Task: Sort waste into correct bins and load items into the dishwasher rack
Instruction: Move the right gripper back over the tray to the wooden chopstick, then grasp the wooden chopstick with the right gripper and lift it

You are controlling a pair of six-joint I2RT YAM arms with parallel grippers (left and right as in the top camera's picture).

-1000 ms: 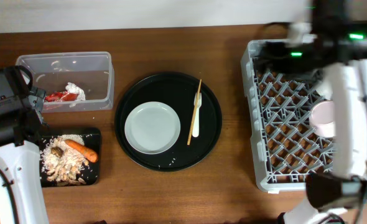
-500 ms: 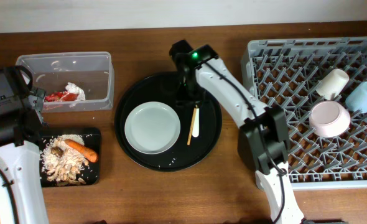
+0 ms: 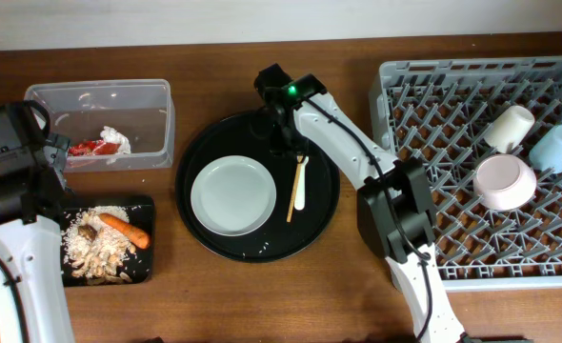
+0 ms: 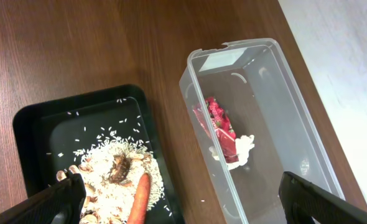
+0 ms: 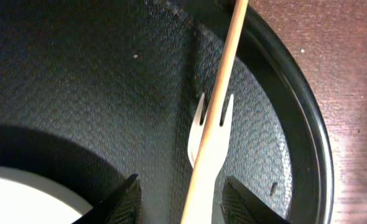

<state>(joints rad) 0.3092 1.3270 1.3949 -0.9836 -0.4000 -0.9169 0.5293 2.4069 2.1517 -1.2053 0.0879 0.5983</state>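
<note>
My right gripper [image 3: 286,143] is open low over the round black tray [image 3: 205,143]. In the right wrist view its fingers [image 5: 186,205] straddle a thin wooden chopstick [image 5: 224,93] lying across a white plastic fork [image 5: 213,134]. Both show overhead, chopstick [image 3: 291,202] and fork [image 3: 300,195], next to the pale grey plate [image 3: 232,194]. The grey rack [image 3: 424,257] holds a pink bowl [image 3: 506,181], a white cup [image 3: 509,128] and a light blue cup [image 3: 556,148]. My left gripper [image 4: 190,202] is open and empty above the bins.
The clear tub [image 3: 98,93] holds a red wrapper [image 4: 218,121] and a white napkin [image 4: 236,149]. The shallow black tray [image 3: 150,262] holds rice scraps [image 4: 106,165], a carrot [image 4: 138,199] and a brown lump [image 4: 119,168]. Bare wood lies between tray and rack.
My right arm swung from over the rack to the round black tray, uncovering the cups and bowl, then settled over the fork and chopstick. The left arm has not moved.
</note>
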